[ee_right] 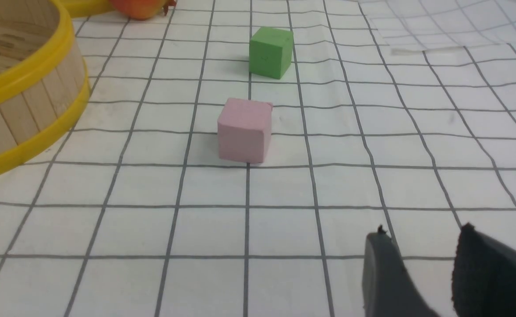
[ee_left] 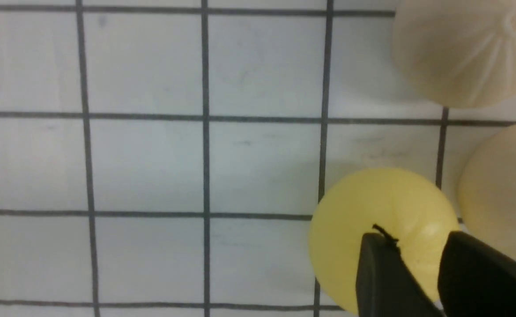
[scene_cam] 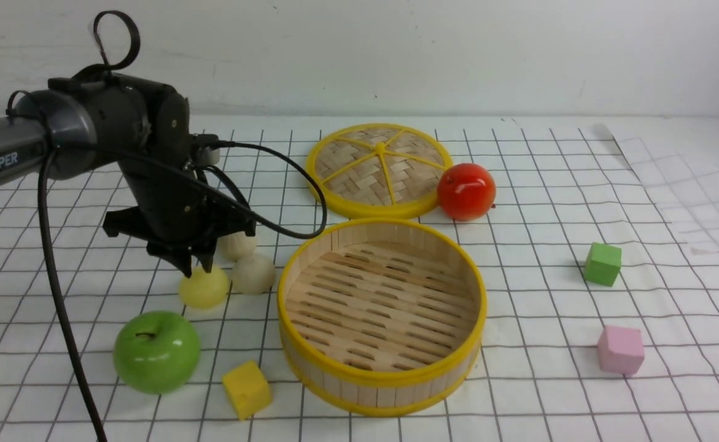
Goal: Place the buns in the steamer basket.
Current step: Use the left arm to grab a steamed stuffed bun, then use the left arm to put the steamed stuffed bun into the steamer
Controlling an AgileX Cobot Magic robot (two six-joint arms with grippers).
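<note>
Three buns lie close together left of the steamer basket (scene_cam: pixel 384 380): a pale yellow bun (scene_cam: pixel 204 288) and two cream-white buns (scene_cam: pixel 253 273) (scene_cam: pixel 239 244). The basket is empty. My left gripper (scene_cam: pixel 194 268) points down right over the top of the yellow bun (ee_left: pixel 372 207), its fingers a narrow gap apart and holding nothing. In the left wrist view, that gripper (ee_left: pixel 416 237) has the cream buns (ee_left: pixel 504 189) (ee_left: pixel 460 53) beside and beyond it. My right gripper (ee_right: pixel 421 233) hovers low over bare table, slightly open and empty; it is out of the front view.
The woven lid (scene_cam: pixel 379 172) lies flat behind the basket, with a red fruit (scene_cam: pixel 466 191) beside it. A green apple (scene_cam: pixel 156 351) and a yellow cube (scene_cam: pixel 247 388) sit at the front left. A green cube (scene_cam: pixel 602 264) and a pink cube (scene_cam: pixel 621 350) sit right of the basket.
</note>
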